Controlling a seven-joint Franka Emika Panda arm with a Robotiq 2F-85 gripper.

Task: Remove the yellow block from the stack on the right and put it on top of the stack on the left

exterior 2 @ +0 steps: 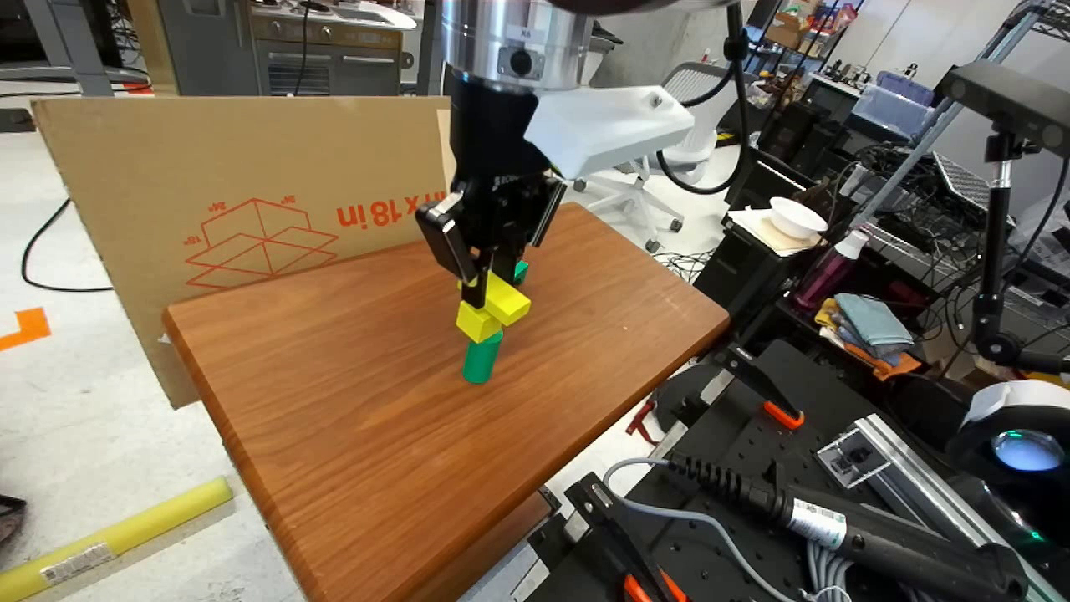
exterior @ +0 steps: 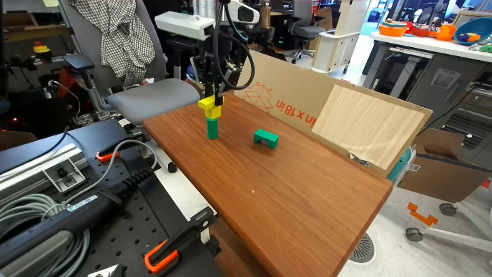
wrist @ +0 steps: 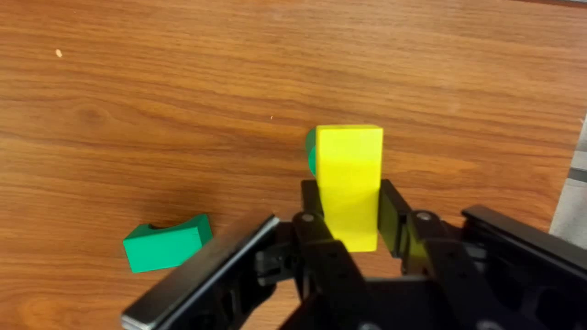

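My gripper (wrist: 350,195) is shut on a long yellow block (wrist: 349,160), with one finger against each long side. In both exterior views this upper yellow block (exterior: 206,103) (exterior 2: 508,301) lies flat over a smaller-looking yellow block (exterior: 213,112) (exterior 2: 476,321), which stands on an upright green cylinder (exterior: 212,129) (exterior 2: 481,359). The two yellow blocks appear to touch; I cannot tell whether the upper one rests its weight there. In the wrist view the lower yellow block is hidden, and only a sliver of the green cylinder (wrist: 312,153) shows.
A green arch block (exterior: 266,138) stands alone on the wooden table (exterior: 288,192), left of the gripper in the wrist view (wrist: 165,245). It is mostly hidden behind the gripper in an exterior view (exterior 2: 520,272). A cardboard panel (exterior: 292,84) stands along one table edge.
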